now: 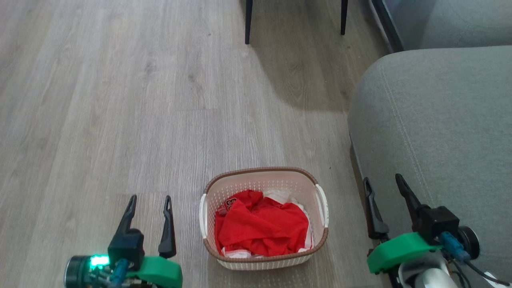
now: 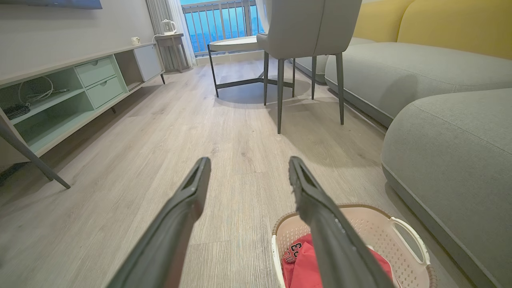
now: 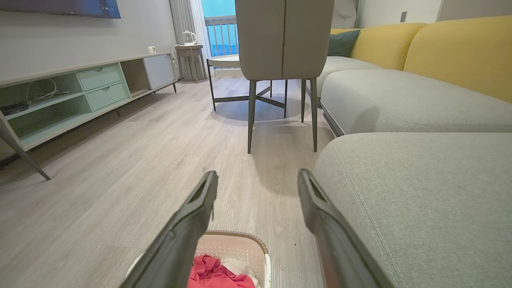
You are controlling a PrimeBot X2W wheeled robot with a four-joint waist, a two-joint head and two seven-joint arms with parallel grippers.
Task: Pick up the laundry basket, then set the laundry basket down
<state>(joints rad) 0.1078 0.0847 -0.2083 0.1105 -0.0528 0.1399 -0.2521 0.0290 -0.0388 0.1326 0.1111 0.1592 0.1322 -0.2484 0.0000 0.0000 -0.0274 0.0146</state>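
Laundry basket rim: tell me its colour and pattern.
The laundry basket has a brown, woven-look rim above cream-white perforated walls; the head view shows it best.

floor: grey wood-look planks, shadow cast under chair
sofa: grey seat cushions, yellow backrests, teal cushion propped at far end
chair: grey upholstered, thin dark legs, placed beside sofa
table: round pale top, dark frame, seen behind chair
cabinet: low, mint-green, two drawers, cables seen on open shelf
wall: pale grey
side table: white kettle stood on top, beside curtain
window: balcony railing seen, blue daylight let in
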